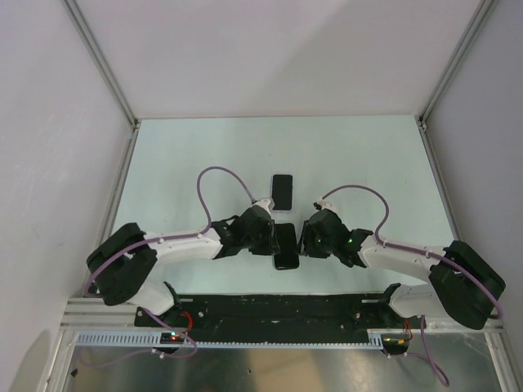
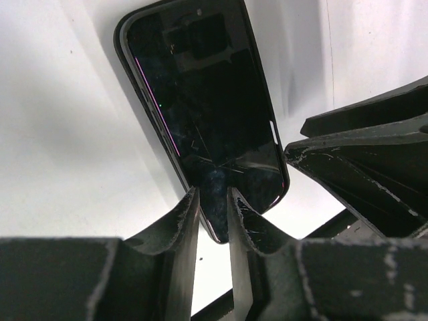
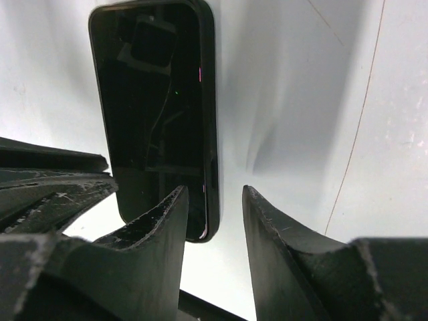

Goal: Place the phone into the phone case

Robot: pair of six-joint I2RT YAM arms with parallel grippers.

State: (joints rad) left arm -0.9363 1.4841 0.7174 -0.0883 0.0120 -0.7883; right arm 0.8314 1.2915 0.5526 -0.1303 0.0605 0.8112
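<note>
Phone [image 2: 207, 100] (cracked screen), close to left gripper [image 2: 212, 195]

left arm [image 1: 176, 242] and right arm [image 1: 400, 257]: white link shells, bulky black shoulder housings; a purple cable [image 1: 214, 171] loops off each wrist; green lights [image 1: 350, 241] on the right wrist; black gripper fingers [image 3: 157, 234], edges scuffed pale

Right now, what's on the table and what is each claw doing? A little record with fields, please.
phone: black, cracked screen, between the two grippers
left gripper: part open at the phone's near end
right gripper: open, fingers straddling the phone's corner
pale-rimmed case: probably the phone case, flat on the table, beyond both grippers, untouched
</note>
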